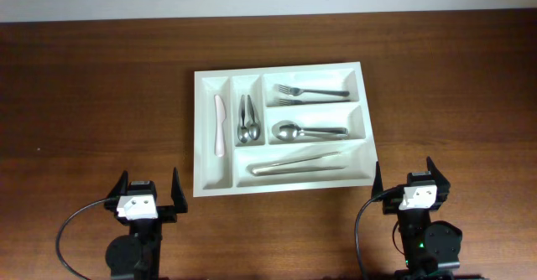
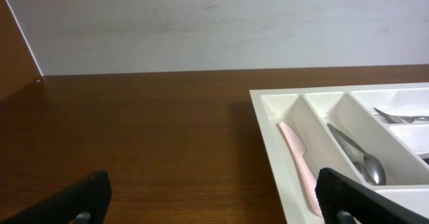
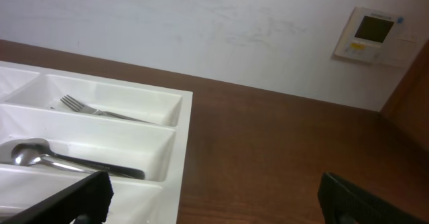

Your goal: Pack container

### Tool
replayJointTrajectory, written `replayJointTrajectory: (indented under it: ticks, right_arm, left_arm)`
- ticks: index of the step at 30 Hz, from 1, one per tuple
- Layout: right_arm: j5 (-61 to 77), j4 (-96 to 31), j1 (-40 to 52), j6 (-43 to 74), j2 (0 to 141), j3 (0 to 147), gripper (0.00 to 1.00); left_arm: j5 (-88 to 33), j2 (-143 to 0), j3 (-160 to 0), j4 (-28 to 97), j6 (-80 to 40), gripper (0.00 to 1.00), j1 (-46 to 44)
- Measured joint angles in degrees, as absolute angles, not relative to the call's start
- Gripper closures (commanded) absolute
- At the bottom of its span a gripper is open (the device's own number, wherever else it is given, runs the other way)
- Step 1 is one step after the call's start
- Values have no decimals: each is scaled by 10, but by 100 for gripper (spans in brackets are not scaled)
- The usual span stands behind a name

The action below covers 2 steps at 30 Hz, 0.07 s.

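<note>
Looking down from overhead, I see the tray [image 1: 201,133] on the tabletop, about midway between the left and right edges and slightly skewed. A pale knife [image 1: 220,125] lies in its leftmost narrow slot and small spoons [image 1: 248,117] in the narrow slot beside it. The far long slot holds forks [image 1: 309,90], the middle one holds spoons [image 1: 306,131], and the near one holds long steel pieces [image 1: 298,164] that I can't identify for sure. The left gripper [image 1: 149,179] sits by the near edge, just off the tray's near-left corner, with its jaws spread wide and nothing between them. The right gripper [image 1: 404,175] sits by the near edge off the tray's near-right corner, also spread wide and empty.

On the left wrist camera, both black fingers [image 2: 67,204] stand far apart at the bottom of the frame, with bare wood between them. The tray's left rim [image 2: 268,123] is ahead and to the right, and the pale knife and one small spoon show inside it.

On the right wrist camera the fingers [image 3: 375,200] are parted just as wide. The tray's right rim [image 3: 184,150] is ahead and to the left, with a fork and a spoon in view. A wall panel [image 3: 372,33] hangs on the wall beyond the far edge.
</note>
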State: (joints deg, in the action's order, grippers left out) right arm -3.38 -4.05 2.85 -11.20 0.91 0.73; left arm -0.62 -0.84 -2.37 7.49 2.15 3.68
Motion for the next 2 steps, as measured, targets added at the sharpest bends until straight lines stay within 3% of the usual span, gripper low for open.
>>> replayJointTrajectory:
  ticks: [2]
  right_arm:
    - [-34, -41, 29, -112, 9, 7, 1]
  left_arm:
    - [-6, -8, -24, 75, 22, 1, 37]
